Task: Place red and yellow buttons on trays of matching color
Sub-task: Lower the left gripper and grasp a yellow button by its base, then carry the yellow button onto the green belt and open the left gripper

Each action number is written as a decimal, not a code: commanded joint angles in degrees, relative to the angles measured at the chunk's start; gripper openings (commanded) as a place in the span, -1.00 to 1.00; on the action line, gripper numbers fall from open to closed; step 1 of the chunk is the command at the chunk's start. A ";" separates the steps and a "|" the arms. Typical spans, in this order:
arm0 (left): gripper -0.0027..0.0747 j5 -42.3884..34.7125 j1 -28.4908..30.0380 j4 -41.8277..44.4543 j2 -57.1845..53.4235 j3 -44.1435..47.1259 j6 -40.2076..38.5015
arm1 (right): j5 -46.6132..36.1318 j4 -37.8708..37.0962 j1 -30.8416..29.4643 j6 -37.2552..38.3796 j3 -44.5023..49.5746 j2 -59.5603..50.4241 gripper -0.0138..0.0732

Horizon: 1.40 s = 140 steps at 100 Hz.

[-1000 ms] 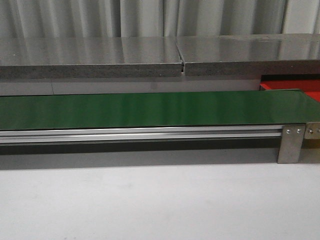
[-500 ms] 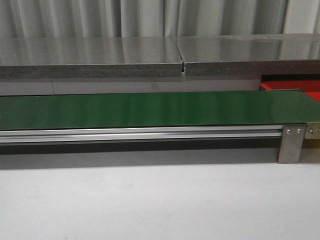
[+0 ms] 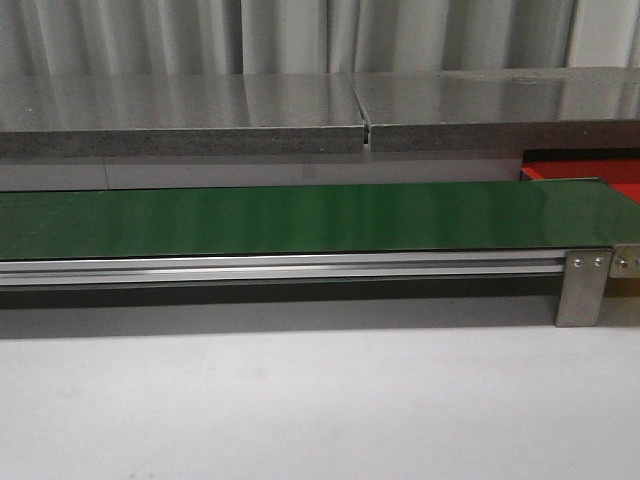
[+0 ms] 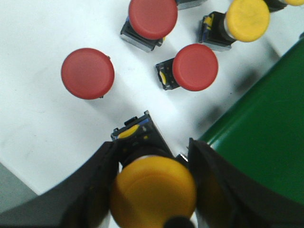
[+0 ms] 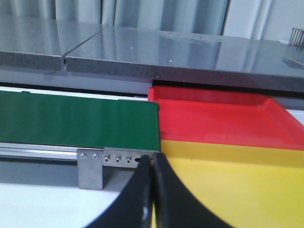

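At the left, the left wrist view shows the left gripper (image 4: 153, 190) with its two black fingers (image 4: 97, 185) clamped on either side of a yellow domed push-button with a dark grey square base (image 4: 153, 190); the button sits on a white surface (image 4: 38, 118), and whether it is lifted off it I cannot tell; beyond it on the same white surface lie three red domed push-buttons, one apart from the others with its cap facing the camera (image 4: 88, 73), one farther off on a grey base (image 4: 153, 18), one tipped on its side showing a yellow-marked base (image 4: 194, 67); a second yellow domed push-button (image 4: 247, 20) lies near that last one; the edge of a long dark green belt (image 4: 266, 137) runs just beside the held button.

In the front view the long dark green belt (image 3: 300, 220) crosses the frame on a silver aluminium rail (image 3: 280, 268), with a grey speckled stone ledge (image 3: 180, 125) behind it and a corner of a flat bright red tray (image 3: 585, 170) at the belt's right end; no arm shows here.

At the right, the right wrist view shows the right gripper (image 5: 152, 190), its black fingers (image 5: 137, 199) pressed together with nothing between them; past them the flat bright red tray (image 5: 218, 118) lies touching a flat yellow tray (image 5: 228, 180), both just beside the end of the green belt (image 5: 71, 124).
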 commanded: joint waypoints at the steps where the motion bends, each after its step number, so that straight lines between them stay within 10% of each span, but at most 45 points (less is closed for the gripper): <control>1: -0.31 -0.41 -0.93 -0.96 -4.22 -1.56 0.65 | -4.23 -0.15 0.09 -0.05 -0.55 -0.88 -0.84; 85: -0.30 2.91 -16.38 -1.06 5.24 -10.75 3.66 | -4.23 -0.15 0.09 -0.05 -0.55 -0.88 -0.84; 116: 0.52 1.45 -16.38 -2.25 6.04 -11.26 3.66 | -4.23 -0.15 0.09 -0.05 -0.55 -0.88 -0.84; 140: 0.53 -2.15 -16.38 -2.54 4.09 -11.26 2.80 | -4.23 -0.15 0.09 -0.05 -0.55 -0.88 -0.84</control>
